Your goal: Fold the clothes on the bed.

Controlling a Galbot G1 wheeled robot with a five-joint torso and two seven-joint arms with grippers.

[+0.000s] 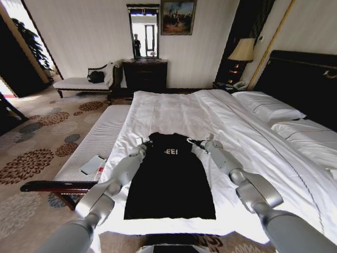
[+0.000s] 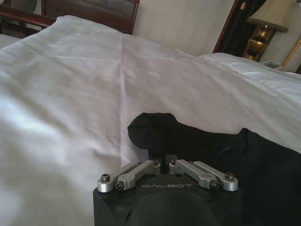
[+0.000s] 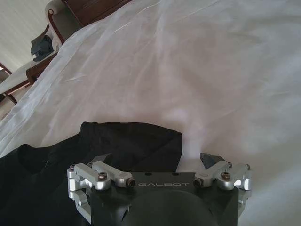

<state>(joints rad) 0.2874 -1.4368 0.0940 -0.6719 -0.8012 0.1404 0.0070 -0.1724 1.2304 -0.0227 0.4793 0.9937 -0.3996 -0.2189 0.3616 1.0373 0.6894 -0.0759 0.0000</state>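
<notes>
T-shirt (image 1: 171, 182), black with white lettering, lies flat on the bed (image 1: 174, 113). Its hem is close to the bed's near edge and its collar points toward the bed's far side. It sits nearer the foot of the bed than the pillows.

The main risk, as I judge it, is an uneven fold. One sleeve seems to be pinched and the other is not, so any lift or pull now would drag only one shoulder. That would skew the shirt across the bed and bunch the chest. The white sheet under it is smooth and loose, so a pinch that goes too deep could catch the sheet with the cloth and pull it up too. Thin, soft fabric can also slip out of a shallow pinch partway through a fold.

Both arms reach forward over the bed from its near edge, elbows slightly bent, one along each side of the shirt.

The left gripper (image 1: 141, 143) is low at the sleeve (image 2: 150, 129) on the foot side of the bed. Its fingers are pressed together with black fabric between them, as far as I can tell.

The right gripper (image 1: 202, 143) is at the other sleeve (image 3: 136, 139), on the headboard side. Its fingers are spread wide just above the cloth and hold nothing.
</notes>
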